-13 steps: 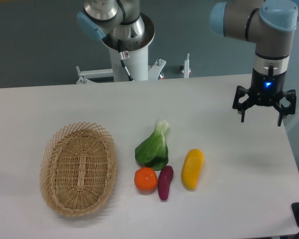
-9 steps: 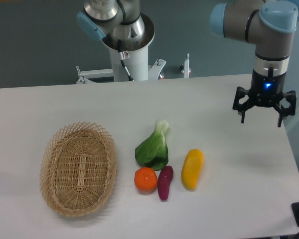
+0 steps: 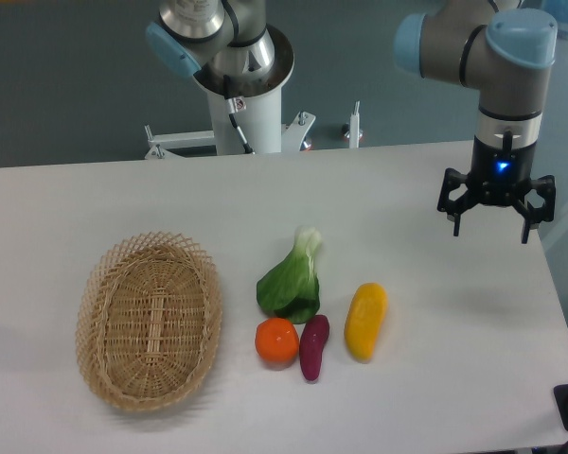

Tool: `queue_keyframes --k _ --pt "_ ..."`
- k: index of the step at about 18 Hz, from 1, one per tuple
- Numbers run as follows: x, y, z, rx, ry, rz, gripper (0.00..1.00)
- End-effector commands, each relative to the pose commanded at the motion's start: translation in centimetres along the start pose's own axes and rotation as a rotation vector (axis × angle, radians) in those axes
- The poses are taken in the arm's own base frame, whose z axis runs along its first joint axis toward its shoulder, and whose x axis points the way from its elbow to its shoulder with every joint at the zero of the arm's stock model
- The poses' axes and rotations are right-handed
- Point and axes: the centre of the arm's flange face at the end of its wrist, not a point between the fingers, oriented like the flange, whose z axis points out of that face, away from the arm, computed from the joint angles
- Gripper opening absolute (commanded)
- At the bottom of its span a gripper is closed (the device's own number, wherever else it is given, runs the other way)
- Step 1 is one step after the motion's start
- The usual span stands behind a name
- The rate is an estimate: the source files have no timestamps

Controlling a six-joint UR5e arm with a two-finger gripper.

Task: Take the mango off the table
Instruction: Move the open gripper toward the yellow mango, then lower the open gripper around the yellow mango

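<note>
From my station the basket lies at the left of the table; right of it sits the orange, with the sweet potato touching its right side; the mango lies just right of that, apart. The bok choy lies just behind the orange; the gripper hangs over the far right, well apart from the mango.

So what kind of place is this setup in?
Likely a robotics lab or test cell: a bare white table holding a mango and wicker basket, an arm pedestal behind, and the open gripper hovering above.
</note>
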Motion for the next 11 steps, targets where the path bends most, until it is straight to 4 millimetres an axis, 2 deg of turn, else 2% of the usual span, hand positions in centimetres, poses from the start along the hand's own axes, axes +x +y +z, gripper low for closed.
queue_keyframes --k 1,4,6,8,10,11 --pt "-0.1 0.2 0.1 -0.001 0.0 0.0 1.0" --pt "0.6 0.7 3.1 -0.03 0.06 -0.037 1.0" --pt "2.5 -0.4 5.4 -0.037 0.1 -0.095 1.0" --pt "3.0 -0.7 6.6 -0.045 0.119 -0.16 1.0" --pt "4.5 -1.9 8.0 -0.055 0.143 -0.159 1.0" --pt "5.5 -2.3 9.5 -0.069 0.167 -0.161 1.0"
